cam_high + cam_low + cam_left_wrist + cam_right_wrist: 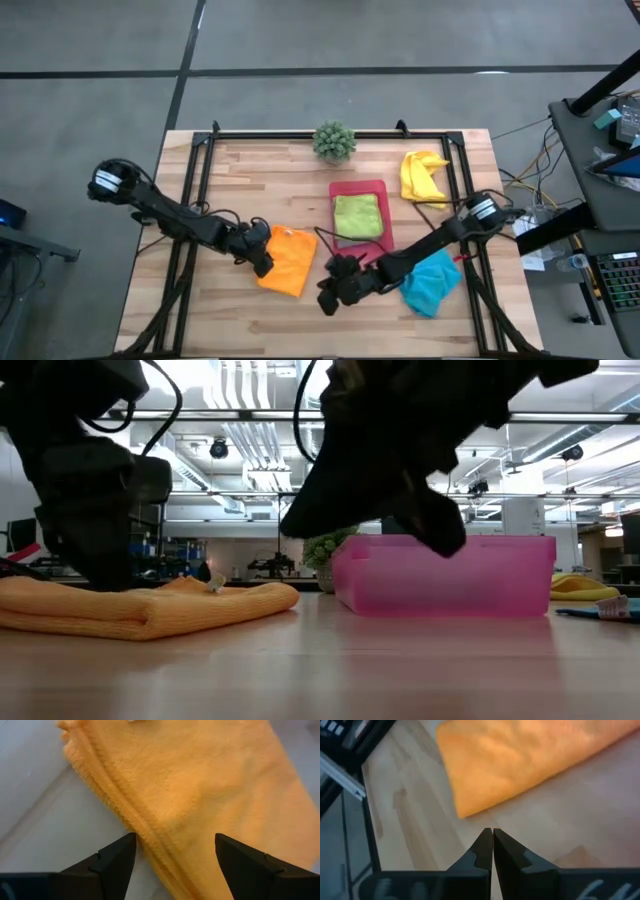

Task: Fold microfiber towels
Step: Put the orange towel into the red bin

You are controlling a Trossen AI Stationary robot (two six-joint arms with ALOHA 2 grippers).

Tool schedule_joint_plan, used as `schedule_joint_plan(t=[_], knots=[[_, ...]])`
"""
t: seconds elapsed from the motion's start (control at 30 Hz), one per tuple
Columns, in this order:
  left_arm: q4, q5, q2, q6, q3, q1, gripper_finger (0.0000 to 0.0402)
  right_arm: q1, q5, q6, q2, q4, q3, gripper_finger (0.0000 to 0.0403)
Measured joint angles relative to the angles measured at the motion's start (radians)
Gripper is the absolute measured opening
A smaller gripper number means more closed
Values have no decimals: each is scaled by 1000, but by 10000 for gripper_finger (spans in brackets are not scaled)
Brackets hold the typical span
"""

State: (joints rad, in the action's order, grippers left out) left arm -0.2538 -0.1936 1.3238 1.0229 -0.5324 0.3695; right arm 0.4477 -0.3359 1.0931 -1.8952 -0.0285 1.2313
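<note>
The folded orange towel lies on the surface, left of the pink tray holding the green towel. The left tool, released, straddles its edge; the right tool hangs clenched and empty nearby. A blue towel lies under the right arm, a yellow towel beside the plant.

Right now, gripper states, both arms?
Left gripper: open, fingers straddling the edge of the orange towel, not gripping it.
Right gripper: shut, empty, just off the orange towel's corner.
</note>
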Motion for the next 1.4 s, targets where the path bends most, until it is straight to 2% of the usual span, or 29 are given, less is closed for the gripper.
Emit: schedule_joint_plan(t=[0.27,0.4,0.7,0.93,1.07,1.2,1.4], knots=[[75,-31,68,-51,19,-3,254,-45,-7,46,-52,70,76,12],[122,-46,105,-72,19,-3,235,-47,5,40,-71,130,126,30],[160,-65,137,-81,19,6,119,-40,-5,74,-70,331,193,97],[250,-63,142,-61,17,65,12,33,0,256,-70,392,175,153],[328,-43,144,-35,17,106,11,67,-7,377,-69,412,148,178],[425,-62,155,-23,16,151,12,78,-72,425,-69,383,122,195],[598,-173,252,18,9,192,12,77,-85,389,-82,216,86,203]])
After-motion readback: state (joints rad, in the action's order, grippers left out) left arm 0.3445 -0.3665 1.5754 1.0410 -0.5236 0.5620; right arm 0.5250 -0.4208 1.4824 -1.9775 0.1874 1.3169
